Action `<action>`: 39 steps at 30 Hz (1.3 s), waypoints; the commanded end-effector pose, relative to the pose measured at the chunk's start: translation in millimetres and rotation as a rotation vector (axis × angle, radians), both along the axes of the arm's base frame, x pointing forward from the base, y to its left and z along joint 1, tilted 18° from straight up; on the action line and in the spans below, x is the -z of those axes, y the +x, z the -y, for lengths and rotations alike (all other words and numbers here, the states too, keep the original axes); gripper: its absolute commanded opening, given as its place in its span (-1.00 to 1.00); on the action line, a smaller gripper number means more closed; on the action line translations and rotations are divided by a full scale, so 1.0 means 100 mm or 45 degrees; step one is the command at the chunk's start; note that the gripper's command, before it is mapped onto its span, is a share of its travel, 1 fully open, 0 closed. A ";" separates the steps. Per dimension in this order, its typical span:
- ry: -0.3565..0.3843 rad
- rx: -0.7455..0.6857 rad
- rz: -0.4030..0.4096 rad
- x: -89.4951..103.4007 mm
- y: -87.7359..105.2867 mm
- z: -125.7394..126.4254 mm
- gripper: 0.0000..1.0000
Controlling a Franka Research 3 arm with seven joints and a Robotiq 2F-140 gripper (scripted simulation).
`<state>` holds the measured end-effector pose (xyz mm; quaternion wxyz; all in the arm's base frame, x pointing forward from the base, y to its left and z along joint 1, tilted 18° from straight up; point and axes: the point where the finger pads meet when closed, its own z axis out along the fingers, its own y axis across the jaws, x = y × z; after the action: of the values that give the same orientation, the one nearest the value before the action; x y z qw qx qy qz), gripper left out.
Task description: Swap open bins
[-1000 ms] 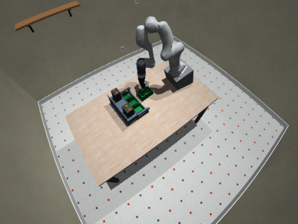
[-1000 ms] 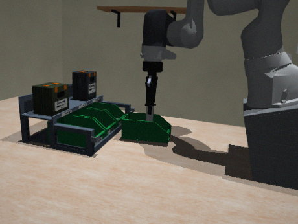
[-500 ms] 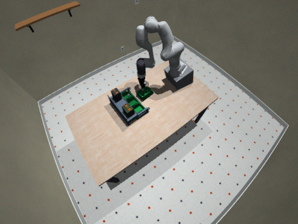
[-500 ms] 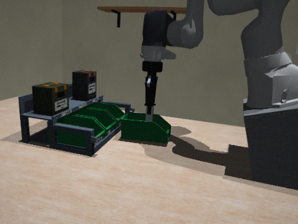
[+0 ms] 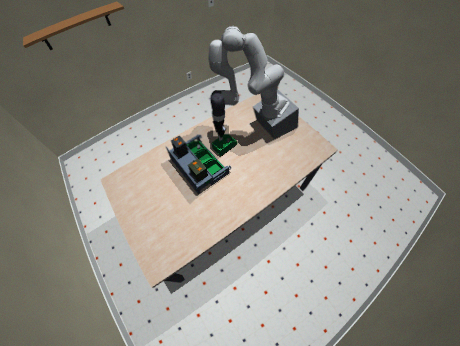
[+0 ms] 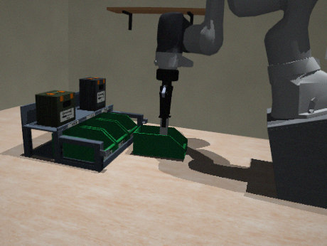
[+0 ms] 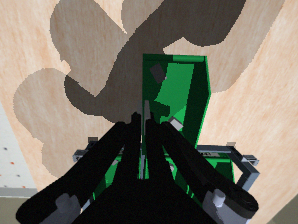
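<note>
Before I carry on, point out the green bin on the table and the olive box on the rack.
Green open bin [image 5: 224, 144] [image 6: 156, 144] [image 7: 178, 82]: top and wrist, inner floor; exterior, side wall.
Olive box [image 5: 200, 175] [image 6: 51, 111]: top and exterior, side face.

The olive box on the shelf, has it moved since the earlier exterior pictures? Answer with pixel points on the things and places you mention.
No. The olive box [image 5: 197, 170] [image 6: 53, 109] stays at the same end of the shelf's top board [image 5: 186, 162] [image 6: 79, 114].
</note>
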<state>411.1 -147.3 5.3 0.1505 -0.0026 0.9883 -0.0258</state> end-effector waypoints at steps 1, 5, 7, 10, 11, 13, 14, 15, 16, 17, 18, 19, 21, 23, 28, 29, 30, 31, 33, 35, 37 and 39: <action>0.001 0.023 0.004 0.00 0.01 0.01 -1.00; 0.001 0.023 0.004 0.00 0.01 0.01 -1.00; 0.001 0.023 0.004 0.00 0.01 0.01 -1.00; 0.001 0.023 0.004 0.00 0.01 0.01 -1.00; 0.001 0.023 0.004 0.00 0.01 0.01 -1.00; 0.001 0.023 0.004 0.00 0.01 0.01 -1.00; 0.001 0.023 0.004 0.00 0.01 0.01 -1.00; 0.001 0.023 0.004 0.01 0.01 0.01 -1.00; 0.001 0.023 0.004 0.01 0.01 0.01 -1.00; 0.001 0.023 0.004 0.01 0.01 0.02 -1.00; 0.001 0.023 0.004 0.01 0.00 0.02 -1.00; 0.001 0.023 0.004 0.01 0.00 0.02 -1.00; 0.001 0.023 0.004 0.02 0.00 0.02 -1.00; 0.001 0.023 0.004 0.02 0.00 0.03 -1.00; 0.001 0.023 0.004 0.02 -0.01 0.03 -1.00; 0.001 0.023 0.004 0.02 -0.01 0.03 -1.00; 0.001 0.023 0.004 0.02 -0.01 0.03 -1.00; 0.001 0.023 0.004 0.02 -0.01 0.03 -1.00; 0.001 0.023 0.004 0.02 -0.01 0.03 -1.00; 0.001 0.023 0.004 0.02 -0.01 0.03 -1.00; 0.001 0.023 0.004 0.02 -0.01 0.03 -1.00; 0.001 0.023 0.004 0.02 -0.01 0.03 -0.69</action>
<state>409.1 -149.2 2.6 0.1509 0.0037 0.9882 -0.0261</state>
